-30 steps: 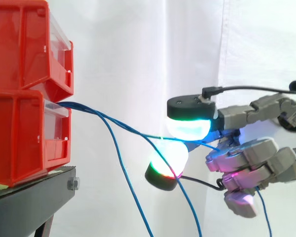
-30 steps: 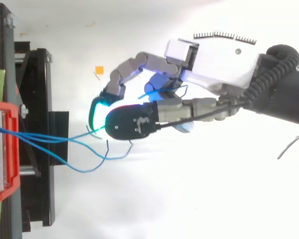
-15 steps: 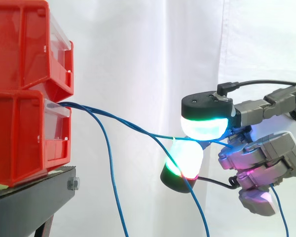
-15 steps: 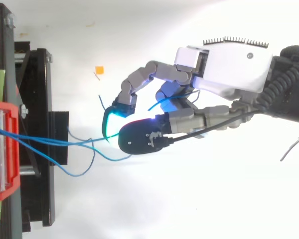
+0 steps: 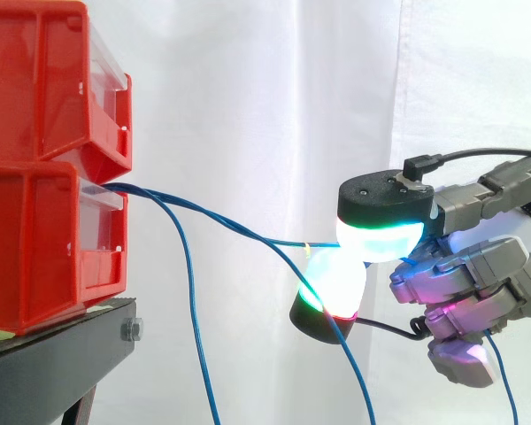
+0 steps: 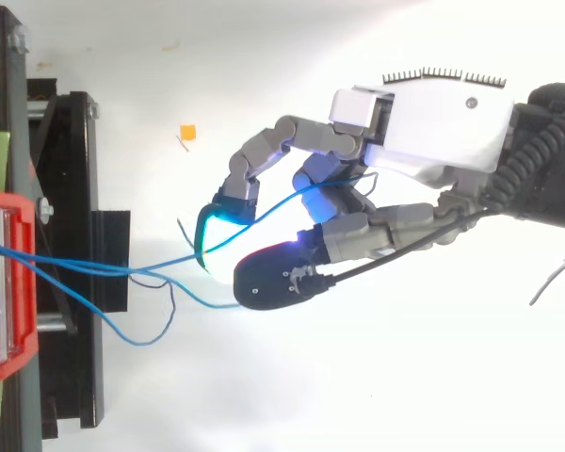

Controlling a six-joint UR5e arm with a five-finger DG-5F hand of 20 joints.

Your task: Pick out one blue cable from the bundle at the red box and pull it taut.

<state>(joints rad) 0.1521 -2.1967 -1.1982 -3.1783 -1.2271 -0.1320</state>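
Reaching in from the right with the hand (image 6: 424,122), well clear of the black stand (image 5: 53,363) on the left. One blue cable (image 5: 283,242) lying across the lower of two glowing fingertips (image 5: 380,235): upper pad cyan-green, lower pad white with a green and red edge. Remaining fingers curled underneath, glowing magenta. Cable coming out of the front of the lower red bin (image 5: 35,248), sloping gently down to the right and running almost straight to the fingertips. Seen from above, curving on past the fingertips and back toward the palm. Out of the same bin, other blue cables (image 5: 193,310): one dropping slack just right of the bin, another passing by the lower pad and hanging down below it. Stacked on top, upper red bin (image 5: 35,80); beneath both, the stand. Behind everything, white curtain (image 5: 248,88). In the top view, between stand and hand, a small orange scrap (image 6: 186,132) on the white ground.
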